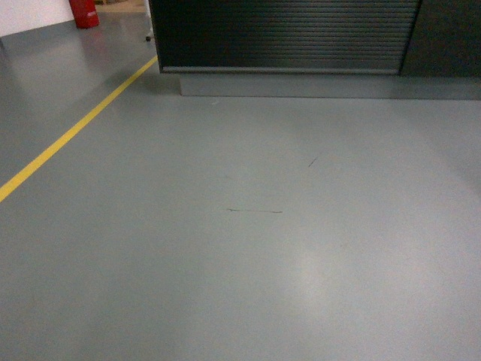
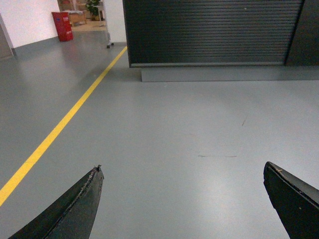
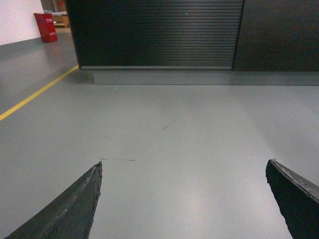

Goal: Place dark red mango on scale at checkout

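Looking forward and down from the head camera, a grey floor [image 1: 248, 248] fills most of the picture. At the top stands the checkout [image 1: 285, 34], a dark counter with a horizontally slatted front on a grey plinth [image 1: 301, 84]; only its lower front shows, not its top. A yellow line [image 1: 75, 131] runs diagonally across the floor on the left, and a red bin [image 1: 85, 12] sits in the far left corner. Neither the mango nor the scale appears in any view, and no arm shows here.

From the left wrist camera, the left gripper [image 2: 184, 199] has its two dark fingers [image 2: 75, 214] spread wide, nothing between them, bare floor below. The checkout front lies well ahead, the yellow line to the left.

From the right wrist camera, the right gripper [image 3: 184, 199] is likewise spread wide and holds nothing. The counter's slatted front faces it across open floor.
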### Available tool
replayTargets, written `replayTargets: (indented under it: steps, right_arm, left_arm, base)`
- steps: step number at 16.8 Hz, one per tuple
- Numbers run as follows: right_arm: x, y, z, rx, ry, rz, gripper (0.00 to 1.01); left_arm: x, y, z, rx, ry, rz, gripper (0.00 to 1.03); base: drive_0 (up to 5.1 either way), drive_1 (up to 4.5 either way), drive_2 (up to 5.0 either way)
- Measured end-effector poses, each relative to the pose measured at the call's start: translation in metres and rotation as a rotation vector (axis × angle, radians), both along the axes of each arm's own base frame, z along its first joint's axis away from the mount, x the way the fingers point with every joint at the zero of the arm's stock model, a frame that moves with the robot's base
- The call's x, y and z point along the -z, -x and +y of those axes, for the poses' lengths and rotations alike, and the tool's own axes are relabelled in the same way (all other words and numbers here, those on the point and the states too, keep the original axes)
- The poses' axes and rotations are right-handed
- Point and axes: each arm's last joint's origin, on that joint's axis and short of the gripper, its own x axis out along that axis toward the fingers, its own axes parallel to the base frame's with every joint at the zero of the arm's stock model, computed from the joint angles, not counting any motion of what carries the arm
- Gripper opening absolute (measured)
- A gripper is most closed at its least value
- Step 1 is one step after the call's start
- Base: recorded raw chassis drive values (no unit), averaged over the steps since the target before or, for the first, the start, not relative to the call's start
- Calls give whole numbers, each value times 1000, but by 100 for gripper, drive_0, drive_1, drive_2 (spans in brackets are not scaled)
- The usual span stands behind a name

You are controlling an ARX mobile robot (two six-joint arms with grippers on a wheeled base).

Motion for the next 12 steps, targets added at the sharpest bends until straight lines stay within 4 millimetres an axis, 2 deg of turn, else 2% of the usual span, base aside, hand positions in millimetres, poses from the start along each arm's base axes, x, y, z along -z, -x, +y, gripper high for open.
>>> replayTargets:
  steps: [12]
  right_arm:
    - [0, 0, 0, 0, 0, 0, 98]
  left_arm:
    - [0, 0, 0, 0, 0, 0, 98]
  base:
    - [0, 0, 0]
